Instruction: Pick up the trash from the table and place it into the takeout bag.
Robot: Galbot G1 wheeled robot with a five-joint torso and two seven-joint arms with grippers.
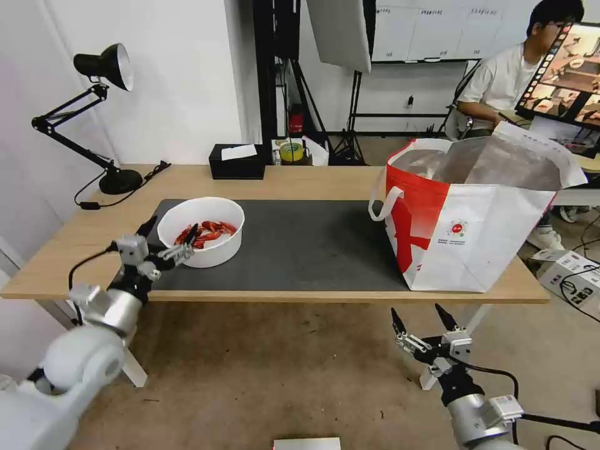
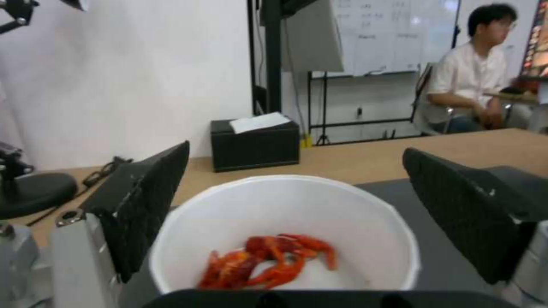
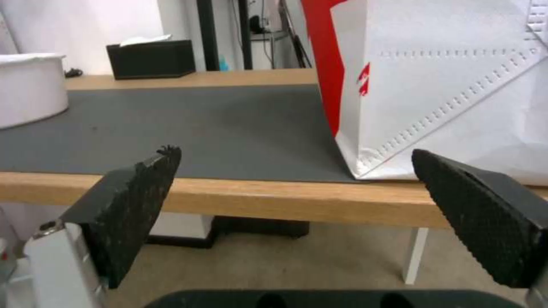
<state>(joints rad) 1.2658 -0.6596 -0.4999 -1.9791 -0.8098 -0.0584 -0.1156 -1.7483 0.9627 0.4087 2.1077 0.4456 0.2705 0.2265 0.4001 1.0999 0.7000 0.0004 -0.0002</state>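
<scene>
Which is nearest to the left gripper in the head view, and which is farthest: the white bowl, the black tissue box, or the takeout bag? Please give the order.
From the open left gripper, at the mat's left end:
1. White bowl of crayfish shells, right at the fingertips.
2. Black tissue box, at the table's far edge behind the bowl.
3. Takeout bag, at the table's right end.

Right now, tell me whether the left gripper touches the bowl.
Cannot tell: left wrist view shows open left gripper and the bowl, one finger and the rim overlapping in the image, which doesn't settle whether they touch.
</scene>
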